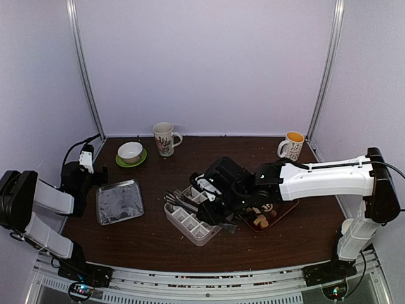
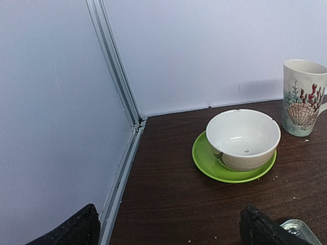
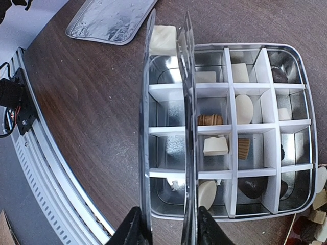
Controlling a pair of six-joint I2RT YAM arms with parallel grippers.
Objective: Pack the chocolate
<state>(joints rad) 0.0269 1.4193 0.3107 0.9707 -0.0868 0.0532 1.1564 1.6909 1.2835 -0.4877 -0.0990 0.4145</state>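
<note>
I log the table [image 1: 145, 234] as dark brown wood grain and the walls [image 1: 209, 63] as pale lilac-white. The bowl [image 2: 242, 138] is white with a dark leaf pattern and sits on a lime-green saucer [image 2: 204, 161], the mug [image 2: 301, 97] is cream with red coral and a tan ribbed shell, and the second mug [image 1: 292, 146] is white with dark marks and orange inside. I note a shiny silver tin [image 3: 166, 109] with white dividers [image 3: 230, 127], a lid [image 1: 119, 201] and tongs [image 3: 188, 102] in the same bare silver, chocolates [image 3: 244, 108] in white, ridged tan and dark brown, and a right arm [image 1: 329, 177] in white with black joints.
</note>
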